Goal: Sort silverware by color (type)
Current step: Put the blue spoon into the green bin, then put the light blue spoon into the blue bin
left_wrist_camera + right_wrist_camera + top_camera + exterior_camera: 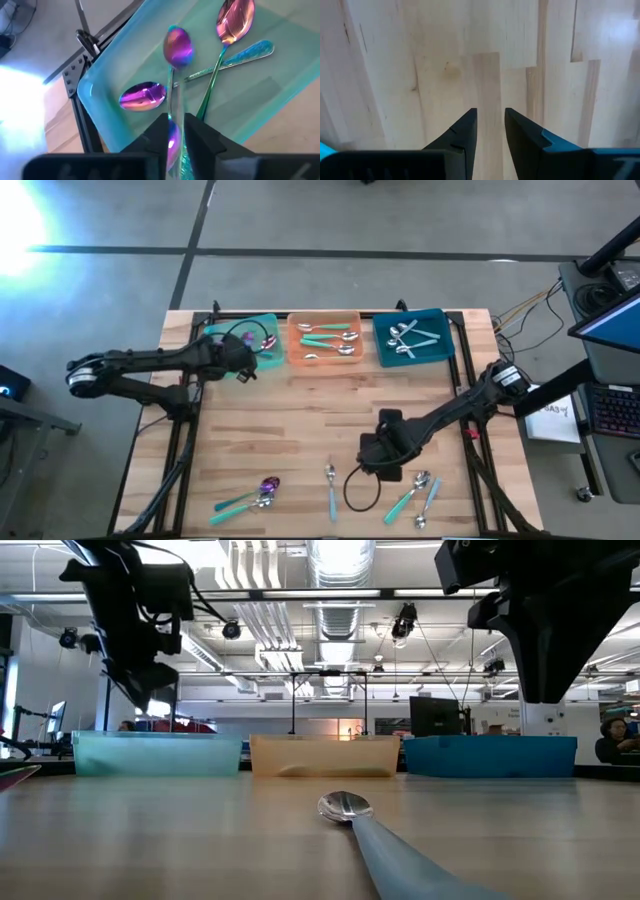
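Observation:
My left gripper [247, 364] hangs over the pale green tray [222, 332] at the far left, its fingers a narrow gap apart [175, 131]. A purple-headed spoon [177, 46] shows blurred below them, its handle running up into the gap. Three more purple-headed spoons [144, 96] lie in that tray. My right gripper [385, 462] stands open, pointing down over bare wood [491, 120]. Loose spoons lie near the front edge: a purple-headed one [267, 483], a silver-headed one with a teal handle [330, 483] [346, 806], and a pair [418, 488]. My left gripper has the blurred spoon's handle [173, 102] in the narrow gap between its fingers, which slant down from above. The spoon hangs head down over the tray. Whether the fingers touch the handle cannot be told.
The orange tray [325, 320] in the far middle holds silver-headed spoons with teal handles, and the teal tray [438, 320] at the far right holds silver-headed spoons with pale blue handles. A black cable loop [350, 492] hangs below my right arm. Bare wood lies across the table's middle.

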`<state>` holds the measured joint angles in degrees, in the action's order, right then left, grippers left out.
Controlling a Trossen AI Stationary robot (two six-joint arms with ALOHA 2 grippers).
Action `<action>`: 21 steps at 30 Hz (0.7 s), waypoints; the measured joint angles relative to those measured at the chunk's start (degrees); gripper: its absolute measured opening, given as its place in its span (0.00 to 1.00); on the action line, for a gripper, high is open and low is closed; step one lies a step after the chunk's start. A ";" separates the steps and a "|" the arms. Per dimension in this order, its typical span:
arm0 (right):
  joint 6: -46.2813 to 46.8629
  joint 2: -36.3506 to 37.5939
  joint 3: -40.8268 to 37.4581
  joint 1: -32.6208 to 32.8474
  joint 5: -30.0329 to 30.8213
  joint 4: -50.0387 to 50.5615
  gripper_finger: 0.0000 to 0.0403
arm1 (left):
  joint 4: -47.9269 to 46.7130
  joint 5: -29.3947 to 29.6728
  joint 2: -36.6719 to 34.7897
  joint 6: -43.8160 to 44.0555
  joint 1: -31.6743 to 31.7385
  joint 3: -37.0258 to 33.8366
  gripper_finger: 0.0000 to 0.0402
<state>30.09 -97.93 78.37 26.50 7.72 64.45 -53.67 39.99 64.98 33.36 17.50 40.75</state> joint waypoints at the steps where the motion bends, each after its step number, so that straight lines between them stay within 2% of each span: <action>1: 0.01 0.00 -0.02 0.20 0.02 0.00 0.22 | -0.17 0.00 0.20 -0.37 0.00 0.29 0.13; 5: 0.06 0.00 -0.02 0.96 0.00 1.16 0.22 | -0.10 -1.28 0.56 -1.68 -0.04 1.93 0.22; 9: 0.55 0.02 -0.24 2.02 -0.04 6.19 0.22 | 1.76 -8.84 0.56 -3.24 -0.49 4.47 0.30; 12: 2.85 0.11 -1.43 2.90 -0.61 7.59 0.22 | 6.53 -13.84 0.54 -5.03 -2.16 6.21 0.32; 17: 3.51 0.42 -4.22 5.73 -7.31 6.14 0.22 | 18.88 -22.37 0.54 -7.68 -7.58 8.20 0.33; 21: 3.29 0.42 -5.18 8.81 -12.06 5.48 0.22 | 27.41 -24.13 0.51 -7.58 -13.12 8.57 0.33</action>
<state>33.38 -97.51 73.19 35.32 -4.34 69.93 -26.26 15.86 65.49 25.77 4.37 49.33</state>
